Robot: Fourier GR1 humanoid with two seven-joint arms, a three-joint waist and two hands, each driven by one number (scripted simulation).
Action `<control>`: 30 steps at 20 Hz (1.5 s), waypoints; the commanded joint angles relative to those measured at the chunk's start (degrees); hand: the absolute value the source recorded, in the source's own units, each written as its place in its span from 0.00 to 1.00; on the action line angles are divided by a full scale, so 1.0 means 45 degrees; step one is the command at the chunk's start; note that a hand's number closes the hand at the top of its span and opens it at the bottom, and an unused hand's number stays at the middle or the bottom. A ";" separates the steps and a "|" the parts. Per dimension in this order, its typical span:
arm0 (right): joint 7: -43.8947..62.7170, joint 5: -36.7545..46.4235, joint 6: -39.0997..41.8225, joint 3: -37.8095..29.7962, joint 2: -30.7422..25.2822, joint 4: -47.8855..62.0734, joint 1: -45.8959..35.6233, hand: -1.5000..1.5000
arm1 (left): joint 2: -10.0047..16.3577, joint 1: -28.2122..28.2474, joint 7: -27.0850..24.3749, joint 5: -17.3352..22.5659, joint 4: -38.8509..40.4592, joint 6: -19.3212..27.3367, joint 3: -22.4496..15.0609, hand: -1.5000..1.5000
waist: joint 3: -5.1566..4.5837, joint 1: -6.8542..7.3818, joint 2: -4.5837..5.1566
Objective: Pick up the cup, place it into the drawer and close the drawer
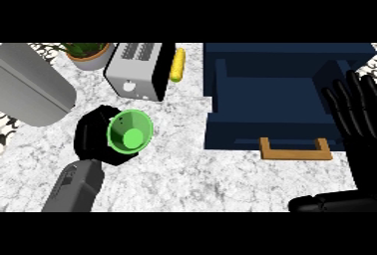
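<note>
Marble counter [221, 179], navy drawer [273, 94] open.
Left hand [92, 133] curled round green cup [130, 130]; right hand [359, 149] straight-fingered, holding nothing, at right edge.

Glossy green cup [130, 131], marbled stone counter [191, 169], wooden drawer handle [295, 150], brushed-metal toaster [136, 69]

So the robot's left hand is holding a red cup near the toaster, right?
No, the cup is green, not red. The head view shows it: the left hand is holding the green cup near the toaster.
</note>
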 commanded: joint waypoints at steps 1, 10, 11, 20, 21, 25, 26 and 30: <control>-0.0231 0.0289 -0.0096 0.0341 0.0290 0.0129 0.0138 0.00 | -0.0607 0.0726 0.2108 0.0364 -0.3483 0.0480 -0.0785 1.00 | -0.0005 0.0015 0.0018; -0.0026 -0.0016 -0.0145 -0.0246 -0.0007 0.0271 -0.0380 0.00 | -0.1173 -0.1507 0.6115 0.0476 -0.6510 0.3223 -0.1467 1.00 | -0.0017 -0.0169 0.0072; -0.0032 0.0069 -0.0088 -0.0200 -0.0142 0.0496 -0.0910 0.00 | -0.1176 -0.2023 0.5902 0.0517 -0.5994 0.3854 -0.2114 1.00 | -0.0019 -0.0209 0.0089; -0.0685 0.0150 0.0310 0.0099 0.0130 -0.0018 0.0634 0.00 | -0.1184 -0.4657 0.7872 -0.0356 -0.5549 0.5264 -0.2105 1.00 | -0.0018 -0.0271 0.0091; -0.1480 -0.0044 0.0696 -0.0279 0.0003 0.0551 0.0923 0.00 | -0.0940 -0.5314 0.8595 -0.0170 -0.5722 0.5169 -0.1793 1.00 | -0.0014 -0.0270 0.0092; -0.0910 -0.0268 0.0712 -0.0371 -0.0233 0.0356 0.0413 0.00 | -0.1184 -0.6214 0.7197 -0.0371 -0.3634 0.6525 -0.3078 1.00 | -0.0016 -0.0383 0.0121; -0.0604 -0.0214 0.0475 -0.0315 -0.0193 0.0795 -0.0293 0.00 | -0.1185 -0.7279 0.7524 -0.0292 -0.2708 0.5962 -0.2318 1.00 | -0.0018 -0.0374 0.0144; -0.0678 0.0598 -0.0040 0.0490 0.0406 0.0868 -0.0358 0.00 | -0.1187 -0.8509 0.7705 0.0009 -0.1315 0.6641 -0.2698 1.00 | -0.0017 -0.0453 0.0164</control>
